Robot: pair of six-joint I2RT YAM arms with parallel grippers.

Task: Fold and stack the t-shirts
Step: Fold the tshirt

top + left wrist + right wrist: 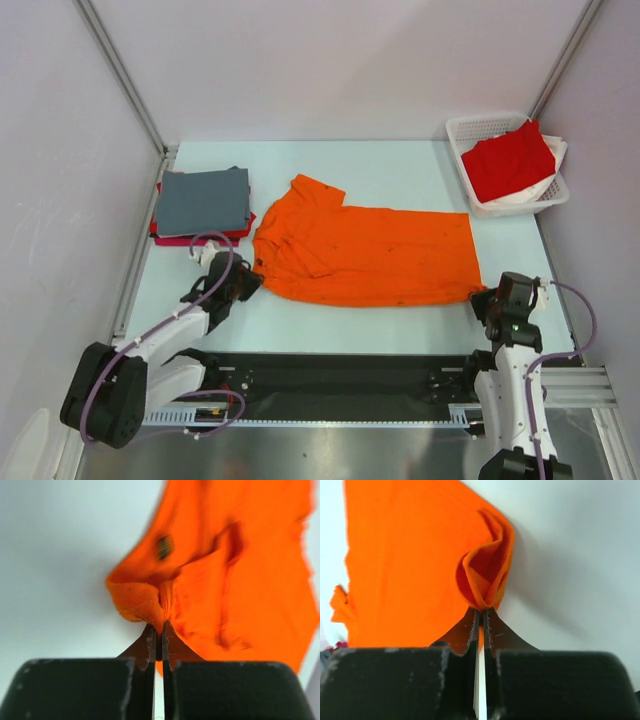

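An orange t-shirt (365, 252) lies spread across the middle of the table, its collar end to the left. My left gripper (248, 281) is shut on its near left edge, and the cloth (150, 605) bunches at the fingertips (150, 635). At the near right corner my right gripper (482, 297) is shut on the hem, a fold of orange cloth (487, 580) pinched between the fingertips (491, 622). A folded grey t-shirt (205, 200) tops a stack at the back left, with red and magenta cloth (200, 238) showing under it. A red t-shirt (508, 162) lies in the basket.
The white lattice basket (470, 135) stands at the back right corner. Grey walls close in the table on the left, right and back. A black rail (330, 380) runs along the near edge between the arm bases.
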